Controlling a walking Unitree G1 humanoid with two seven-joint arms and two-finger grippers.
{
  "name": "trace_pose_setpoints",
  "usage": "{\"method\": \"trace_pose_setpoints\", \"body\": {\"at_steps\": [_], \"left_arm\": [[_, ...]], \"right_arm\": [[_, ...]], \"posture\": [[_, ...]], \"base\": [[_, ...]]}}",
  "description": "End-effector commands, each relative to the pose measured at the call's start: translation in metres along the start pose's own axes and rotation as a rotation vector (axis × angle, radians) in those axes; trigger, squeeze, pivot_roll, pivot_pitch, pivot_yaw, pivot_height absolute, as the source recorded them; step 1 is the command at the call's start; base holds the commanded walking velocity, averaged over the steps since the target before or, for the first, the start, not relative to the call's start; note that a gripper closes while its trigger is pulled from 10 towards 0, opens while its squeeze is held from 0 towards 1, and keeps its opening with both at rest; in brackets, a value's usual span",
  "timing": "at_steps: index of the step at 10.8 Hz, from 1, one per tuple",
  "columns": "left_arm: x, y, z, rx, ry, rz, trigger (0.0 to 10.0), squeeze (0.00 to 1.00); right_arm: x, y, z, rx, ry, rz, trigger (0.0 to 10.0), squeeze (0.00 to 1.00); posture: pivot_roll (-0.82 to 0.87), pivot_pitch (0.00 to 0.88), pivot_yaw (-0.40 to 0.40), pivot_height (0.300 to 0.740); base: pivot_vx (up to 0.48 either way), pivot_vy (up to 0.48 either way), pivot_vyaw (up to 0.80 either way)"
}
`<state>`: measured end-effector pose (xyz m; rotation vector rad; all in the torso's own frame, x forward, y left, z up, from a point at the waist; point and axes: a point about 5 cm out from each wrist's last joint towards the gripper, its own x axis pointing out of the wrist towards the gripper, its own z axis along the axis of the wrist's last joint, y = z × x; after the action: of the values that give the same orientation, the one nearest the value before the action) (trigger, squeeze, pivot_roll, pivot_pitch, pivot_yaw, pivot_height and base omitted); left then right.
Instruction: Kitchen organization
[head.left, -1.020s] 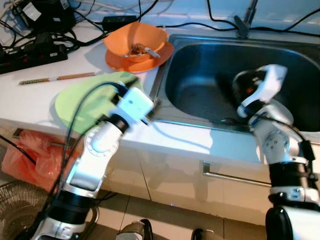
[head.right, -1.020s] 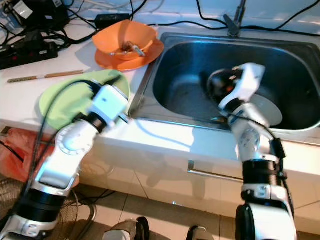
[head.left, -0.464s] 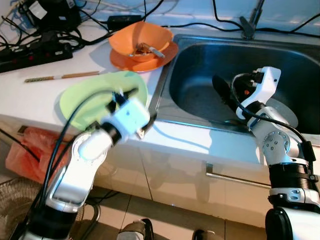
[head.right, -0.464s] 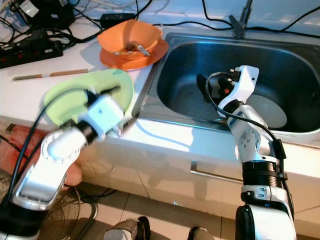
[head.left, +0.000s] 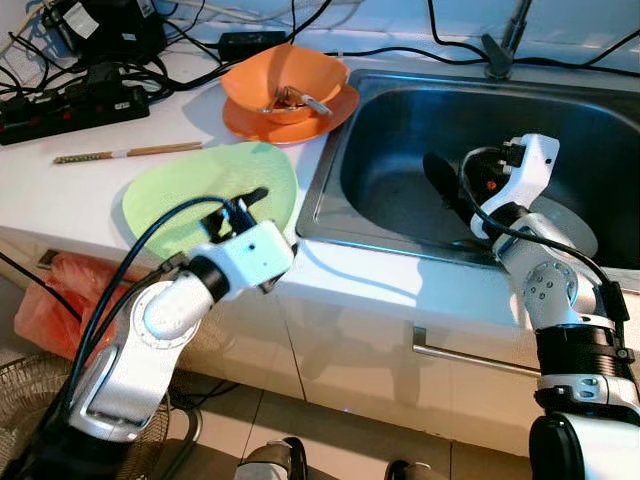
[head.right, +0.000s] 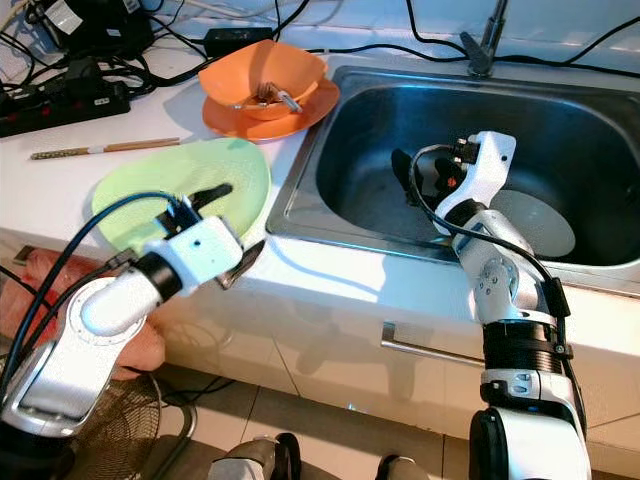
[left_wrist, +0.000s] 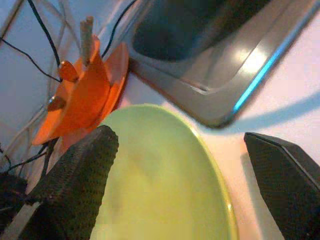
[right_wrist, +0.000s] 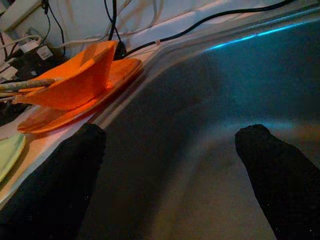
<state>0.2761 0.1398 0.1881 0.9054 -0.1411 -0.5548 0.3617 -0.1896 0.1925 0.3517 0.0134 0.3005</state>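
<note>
Left pincer open over green plate, right pincer in sink

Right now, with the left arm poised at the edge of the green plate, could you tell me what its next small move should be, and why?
Probably ease the left tool forward so its open fingers straddle the green plate's near rim, then close. The wrist view shows the plate lying flat between the spread fingers, not yet gripped, close beside the sink. The right tool is open inside the sink.

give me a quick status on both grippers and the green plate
Left gripper open, fingers astride green plate near edge. Right gripper open, empty over sink. Orange bowl beside plate, not blocking.
</note>
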Motion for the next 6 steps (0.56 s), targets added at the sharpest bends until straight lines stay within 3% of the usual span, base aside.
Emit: {"method": "trace_pose_setpoints", "body": {"at_steps": [1,5,6], "left_arm": [[-0.003,-0.003,-0.001,0.037,0.010,-0.026,10.0,0.00],[-0.005,-0.005,-0.017,0.038,0.083,-0.061,10.0,0.00],[-0.005,-0.004,-0.018,0.011,0.074,-0.045,8.4,0.00]], "right_arm": [[0.002,0.002,0.002,0.007,-0.005,0.007,10.0,1.00],[0.000,0.002,0.002,0.013,-0.009,0.001,10.0,1.00],[0.000,0.002,0.002,0.013,-0.009,0.000,10.0,1.00]], "posture": [[0.09,0.104,0.083,0.740],[0.09,0.111,0.088,0.740],[0.09,0.114,0.087,0.740]], "base": [[0.000,0.000,0.00],[0.000,0.000,0.00],[0.000,0.000,0.00]]}}
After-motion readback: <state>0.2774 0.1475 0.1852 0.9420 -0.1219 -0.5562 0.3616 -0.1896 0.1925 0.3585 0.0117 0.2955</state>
